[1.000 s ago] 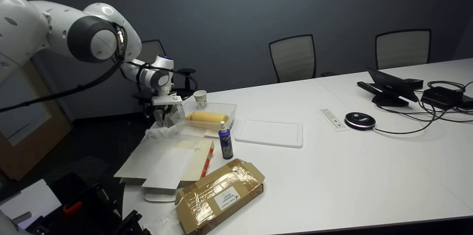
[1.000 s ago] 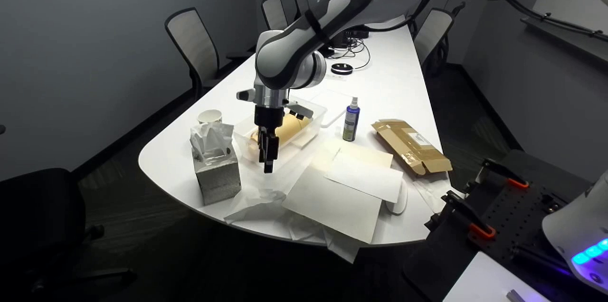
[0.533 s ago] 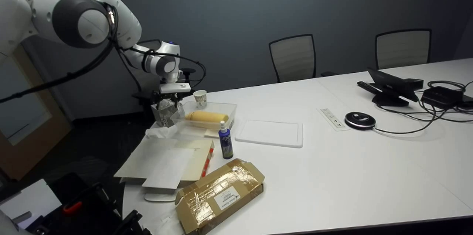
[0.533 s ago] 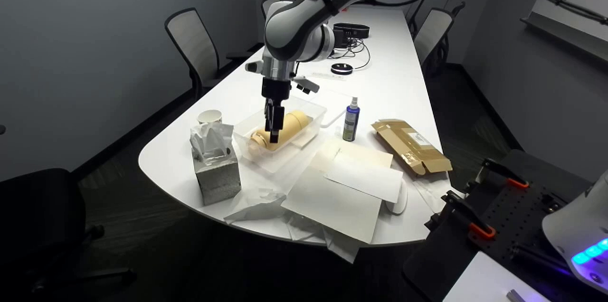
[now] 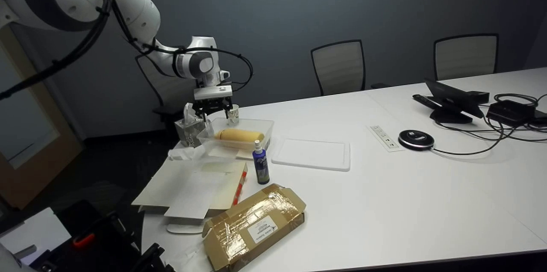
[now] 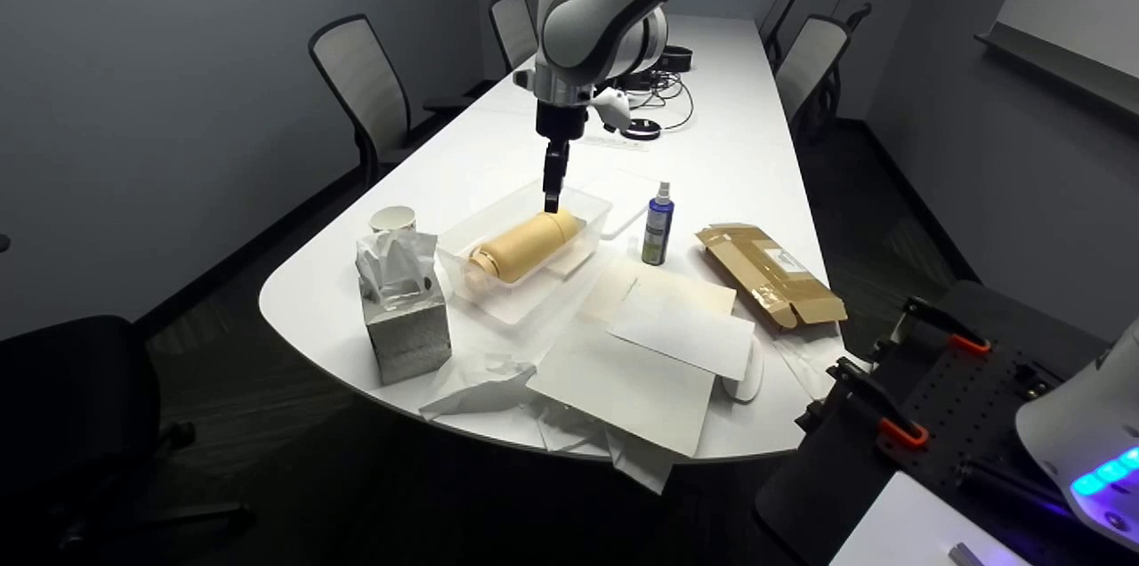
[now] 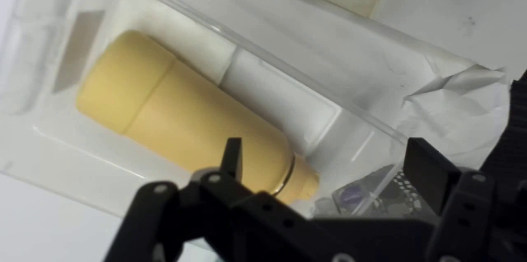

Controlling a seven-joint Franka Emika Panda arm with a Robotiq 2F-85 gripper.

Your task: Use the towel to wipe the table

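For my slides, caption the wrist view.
Seen past the open pincer, a yellow bottle lies in a clear bin.

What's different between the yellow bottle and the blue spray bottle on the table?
The yellow bottle lies on its side, while the spray bottle stands upright. The yellow bottle is inside the clear bin; the spray bottle is outside it, on the white table. The yellow bottle is mostly plain, whereas the spray bottle has printing. Both are roughly cylindrical.
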